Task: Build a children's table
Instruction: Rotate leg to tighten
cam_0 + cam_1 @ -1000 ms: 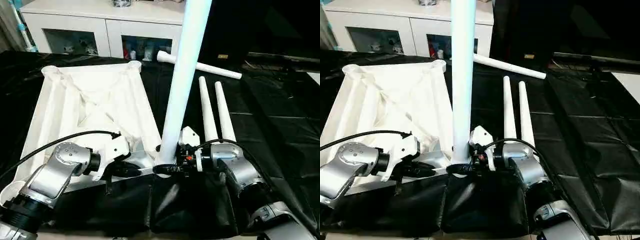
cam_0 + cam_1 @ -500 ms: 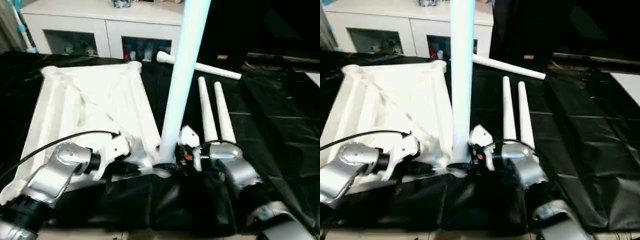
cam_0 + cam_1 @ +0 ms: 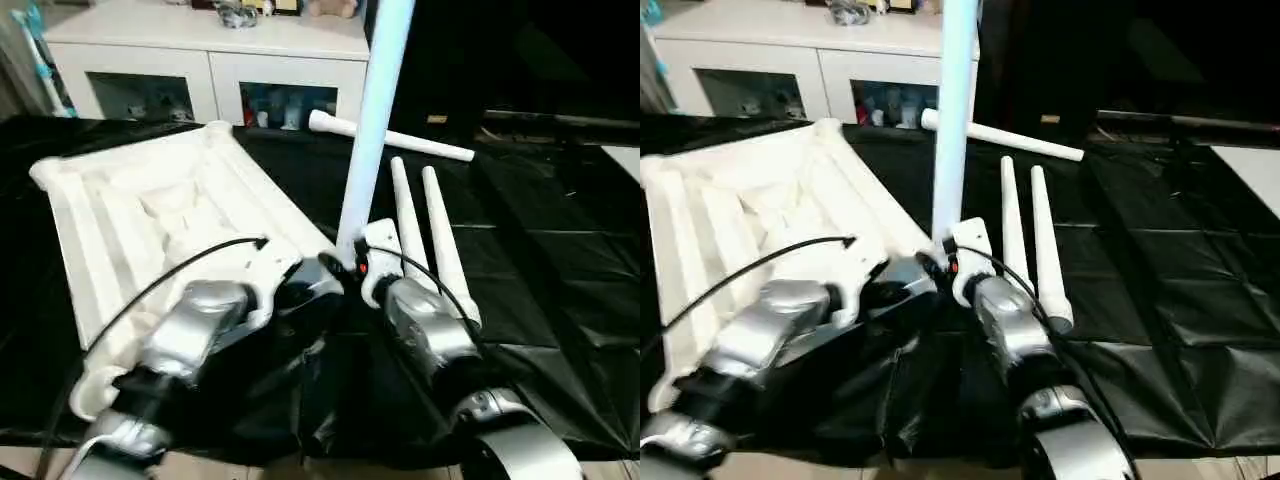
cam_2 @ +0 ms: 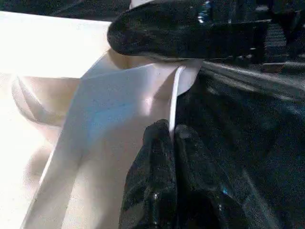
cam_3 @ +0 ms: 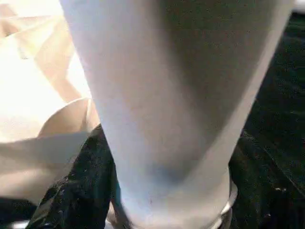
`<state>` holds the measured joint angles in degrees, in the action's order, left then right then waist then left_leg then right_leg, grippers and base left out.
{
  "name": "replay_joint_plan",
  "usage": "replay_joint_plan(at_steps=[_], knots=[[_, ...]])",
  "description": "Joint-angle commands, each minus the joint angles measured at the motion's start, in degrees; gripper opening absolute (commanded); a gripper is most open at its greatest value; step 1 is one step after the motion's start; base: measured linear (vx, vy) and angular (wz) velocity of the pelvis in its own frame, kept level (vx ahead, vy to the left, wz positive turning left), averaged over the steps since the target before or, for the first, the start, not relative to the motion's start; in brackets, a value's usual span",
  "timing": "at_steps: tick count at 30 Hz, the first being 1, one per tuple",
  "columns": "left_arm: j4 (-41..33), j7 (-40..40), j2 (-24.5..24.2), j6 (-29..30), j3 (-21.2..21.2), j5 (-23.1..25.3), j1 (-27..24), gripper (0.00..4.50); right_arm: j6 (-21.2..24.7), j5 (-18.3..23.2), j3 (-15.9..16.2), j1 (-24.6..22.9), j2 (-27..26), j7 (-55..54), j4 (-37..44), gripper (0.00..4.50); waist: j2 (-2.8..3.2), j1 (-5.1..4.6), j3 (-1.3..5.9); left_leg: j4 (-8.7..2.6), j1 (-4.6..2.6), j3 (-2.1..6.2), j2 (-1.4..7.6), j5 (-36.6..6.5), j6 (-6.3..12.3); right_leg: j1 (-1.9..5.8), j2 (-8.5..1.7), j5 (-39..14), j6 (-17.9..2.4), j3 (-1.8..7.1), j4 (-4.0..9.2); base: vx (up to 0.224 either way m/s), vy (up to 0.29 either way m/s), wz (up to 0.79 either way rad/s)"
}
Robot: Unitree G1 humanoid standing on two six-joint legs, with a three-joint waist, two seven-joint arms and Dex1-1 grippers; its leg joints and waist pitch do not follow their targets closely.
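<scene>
The white tabletop lies underside up on the black sheet, ribs showing, in front of the white cabinet. At the tabletop's near right corner 1 leg stands upright, with the right hand gripping its base. Right of the tabletop lie 2 legs side by side; a 4th leg lies beyond them. The left hand is pinched shut on the tabletop's thin edge at that corner.
</scene>
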<state>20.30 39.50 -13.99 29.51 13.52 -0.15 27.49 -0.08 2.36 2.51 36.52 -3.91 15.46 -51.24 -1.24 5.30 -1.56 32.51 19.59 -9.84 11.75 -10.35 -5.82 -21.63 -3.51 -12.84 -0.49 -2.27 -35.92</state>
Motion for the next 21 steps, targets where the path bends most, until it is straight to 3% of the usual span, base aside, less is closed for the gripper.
replay_joint_plan(at_steps=[1,4,7,13,18,21], knots=[[5.4,-7.8,2.3,1.3,1.0,2.9,0.4,0.00,2.9,-1.9,5.1,-1.0,-5.7,2.3,-3.2,2.71,0.12,-0.15,1.89,-4.20,0.05,0.38,1.12,-15.3,-0.60,1.19,-3.92,-14.2,-7.7,2.49,5.32,0.000,0.000,0.00],[5.9,-7.8,2.3,1.3,0.9,3.0,0.6,0.00,2.3,-1.2,4.8,-1.3,-5.7,4.3,-2.9,2.71,0.13,-0.15,1.75,-4.39,0.07,0.47,1.21,-17.0,-0.64,1.09,-3.98,-16.4,-7.1,2.51,5.57,0.000,0.000,0.00],[5.7,-6.4,1.2,0.7,1.7,3.4,0.4,0.00,1.5,0.0,3.6,-1.5,-5.5,6.0,-1.9,3.41,0.19,-0.12,1.76,-4.47,0.10,0.52,1.25,-17.2,-0.64,1.06,-4.04,-16.6,-6.8,2.56,5.67,0.000,0.000,0.00],[3.6,-0.8,-1.7,-2.0,2.9,3.5,-0.9,0.00,-1.6,-0.4,3.9,-0.9,-3.0,9.2,-1.1,3.81,0.07,-0.78,1.79,-4.77,0.49,0.81,1.30,-18.1,-0.82,1.18,-4.13,-17.9,-6.4,2.45,5.83,0.000,0.000,0.00],[1.8,4.3,-4.9,-4.9,3.9,2.9,-2.1,0.00,-4.6,-0.9,6.0,-1.2,0.8,17.3,0.9,3.88,-0.02,-0.90,2.04,-4.39,0.55,0.49,1.31,-14.9,0.42,1.44,-3.91,-11.8,-8.6,2.50,5.35,0.000,0.000,0.00],[0.6,8.3,-7.1,-7.0,4.3,2.1,-3.0,0.00,-6.2,-0.8,7.2,-2.2,3.6,24.5,3.1,3.88,-0.03,-0.91,2.36,-3.96,0.69,0.29,1.27,-10.6,1.64,1.93,-3.85,-4.1,-10.4,2.41,4.68,0.000,0.000,0.00]])
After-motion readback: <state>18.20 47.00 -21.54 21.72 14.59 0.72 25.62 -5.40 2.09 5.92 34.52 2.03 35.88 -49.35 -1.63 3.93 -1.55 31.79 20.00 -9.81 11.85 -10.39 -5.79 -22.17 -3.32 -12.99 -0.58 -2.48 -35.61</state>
